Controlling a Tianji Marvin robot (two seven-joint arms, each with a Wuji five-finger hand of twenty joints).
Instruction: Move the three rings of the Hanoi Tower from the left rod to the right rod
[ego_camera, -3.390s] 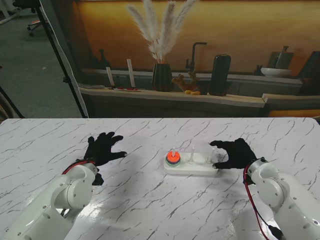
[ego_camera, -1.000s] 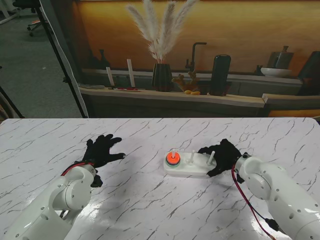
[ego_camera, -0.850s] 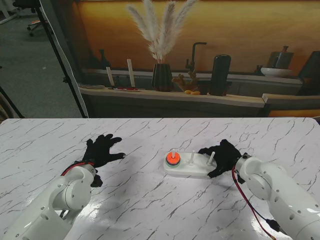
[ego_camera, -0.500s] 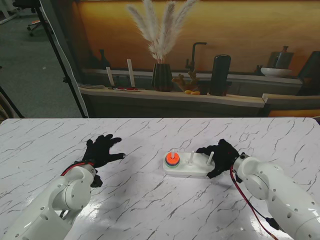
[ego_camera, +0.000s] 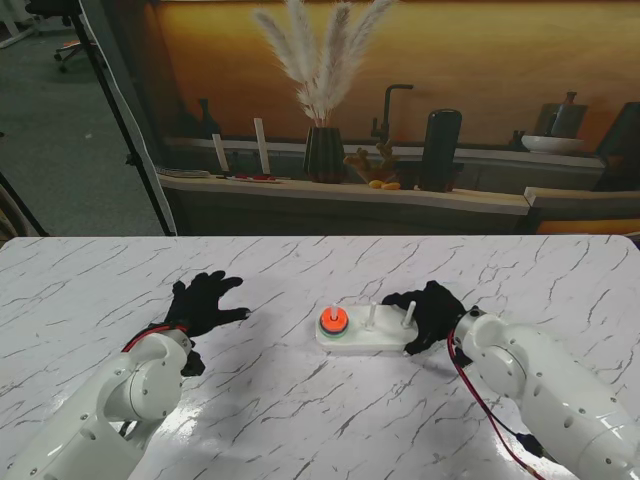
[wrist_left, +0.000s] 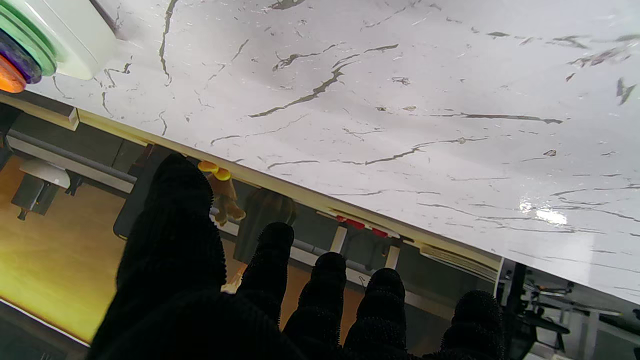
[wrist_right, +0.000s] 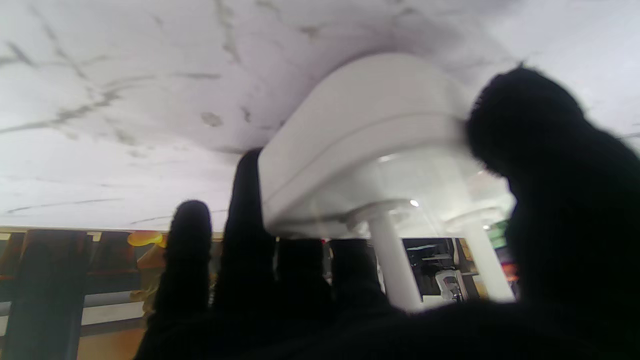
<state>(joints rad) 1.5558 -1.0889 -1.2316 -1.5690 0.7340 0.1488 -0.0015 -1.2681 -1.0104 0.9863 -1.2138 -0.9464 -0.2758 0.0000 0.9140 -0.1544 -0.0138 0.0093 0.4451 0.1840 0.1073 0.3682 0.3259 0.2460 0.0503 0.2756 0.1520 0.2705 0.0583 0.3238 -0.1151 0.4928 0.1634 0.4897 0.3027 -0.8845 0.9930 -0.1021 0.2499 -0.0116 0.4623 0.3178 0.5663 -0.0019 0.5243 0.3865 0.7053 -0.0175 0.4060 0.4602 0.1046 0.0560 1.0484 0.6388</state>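
Observation:
The white tower base (ego_camera: 362, 340) lies at the table's middle with three rods. An orange, purple and green ring stack (ego_camera: 333, 322) sits on its left rod; the middle rod (ego_camera: 371, 315) and right rod (ego_camera: 410, 310) are bare. My black-gloved right hand (ego_camera: 427, 311) wraps the base's right end: in the right wrist view the thumb (wrist_right: 545, 170) presses one side of the base (wrist_right: 360, 125) and the fingers (wrist_right: 245, 210) reach round the other. My left hand (ego_camera: 205, 302) is held open above the table, well left of the tower, fingers (wrist_left: 270, 260) spread. The ring stack (wrist_left: 17, 57) shows at that view's corner.
White marble table (ego_camera: 300, 420) all around the tower. Beyond its far edge runs a counter with a vase of pampas grass (ego_camera: 322, 150), a dark speaker (ego_camera: 440, 150) and a tap. A tripod leg (ego_camera: 120, 120) stands far left.
The right hand has closed in on the base's right end and slid the whole tower leftward and slightly nearer to me. The rings stayed on the left rod. The left hand held still.

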